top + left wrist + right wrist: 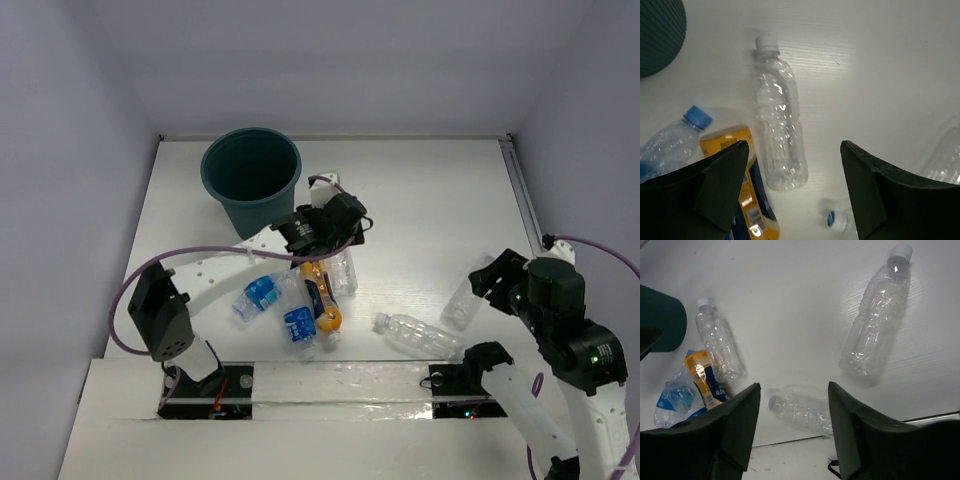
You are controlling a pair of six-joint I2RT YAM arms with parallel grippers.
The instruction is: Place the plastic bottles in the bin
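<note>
Left wrist: clear, ribbed, white-capped bottle

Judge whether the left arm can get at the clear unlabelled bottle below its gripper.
Probably yes: the left gripper hangs open directly above the clear bottle, and nothing lies over it, though the orange bottle sits close beside.

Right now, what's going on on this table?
Two robot arms are meant to put plastic bottles into the teal bin. The left hand hangs open over a clear bottle beside the orange bottle. The right hand is open near a second clear bottle. Every bottle lies on the table; none is held.
</note>
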